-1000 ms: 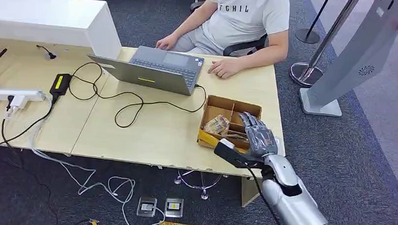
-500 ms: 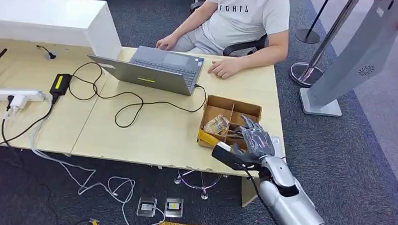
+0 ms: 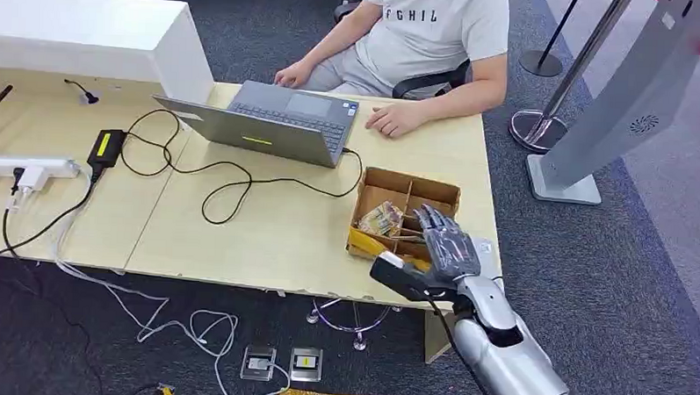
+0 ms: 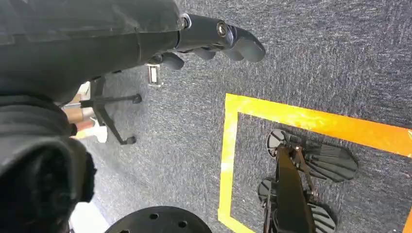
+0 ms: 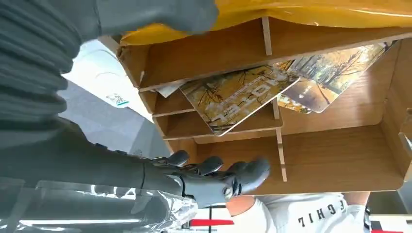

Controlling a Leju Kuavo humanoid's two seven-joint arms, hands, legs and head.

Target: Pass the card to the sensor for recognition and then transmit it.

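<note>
The right hand [image 3: 446, 245] hovers over the box [image 3: 406, 184], fingers [image 5: 214, 177] spread and seemingly empty, cards [image 5: 238, 94] just beyond them.

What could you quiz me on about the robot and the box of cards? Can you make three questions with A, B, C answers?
1. Where is the wooden box?
A. Under the table
B. On the table, near its right end
C. On the laptop

2. What colour is the tape on the carpet in the left wrist view?
A. Yellow
B. Blue
C. Green

3. What is the right hand doing?
A. Squeezing a cable
B. Resting on the laptop
C. Hovering over the box, holding nothing

Answers:
1 B: the box sits on the tabletop by the right end.
2 A: the tape is bright yellow.
3 C: its fingers are spread above the box and the cards lie inside.
</note>
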